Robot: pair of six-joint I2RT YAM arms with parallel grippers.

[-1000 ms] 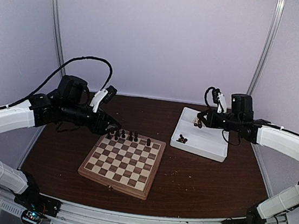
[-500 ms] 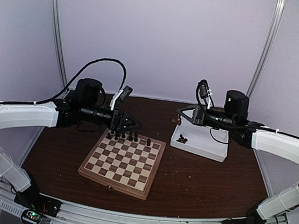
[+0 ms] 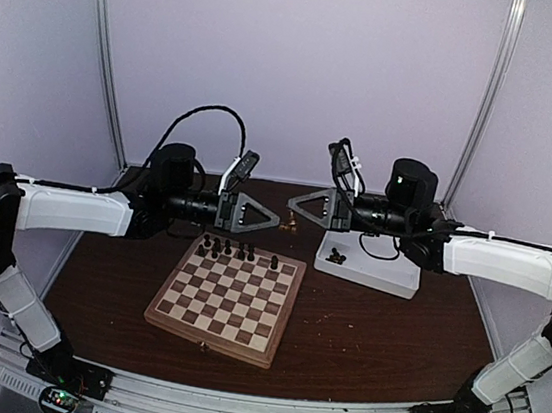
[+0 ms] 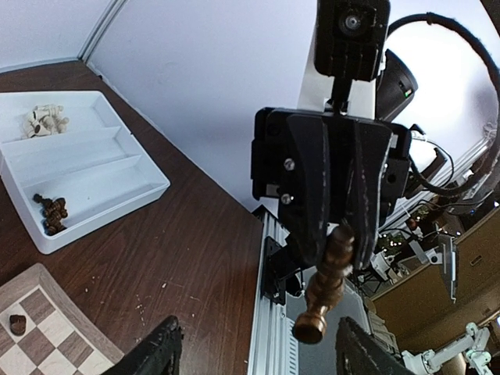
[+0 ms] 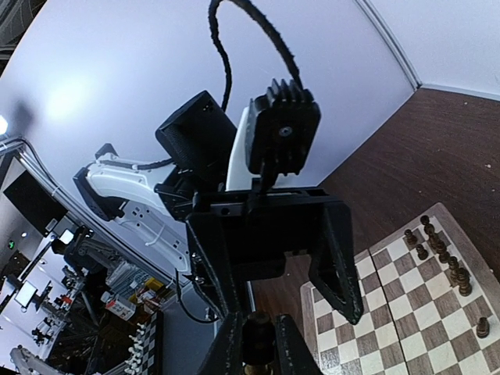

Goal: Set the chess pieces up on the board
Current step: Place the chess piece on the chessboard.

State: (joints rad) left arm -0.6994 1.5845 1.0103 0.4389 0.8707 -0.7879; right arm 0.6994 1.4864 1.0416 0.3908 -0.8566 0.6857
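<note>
Above the chessboard (image 3: 229, 302), right end effector (image 4: 337, 244) pinches a brown chess piece (image 4: 323, 285); spread left end effector (image 3: 277, 218) closing late risks dropping it.

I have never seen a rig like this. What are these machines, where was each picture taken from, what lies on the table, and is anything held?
They are two white robot arms, the left arm and the right arm, bolted at the near edge of a dark brown wooden table. The wide picture comes from a fixed camera above and behind them. The other two come from cameras on the wrists, each facing the other arm's gripper. On the table lie a square wooden chessboard in tan and brown checks, with dark brown chess pieces along its far edge, and a white compartment tray with dark pieces and pale cream pieces. The right gripper is shut on a brown turned wooden chess piece in mid-air. The left gripper faces it, open and empty.
</note>
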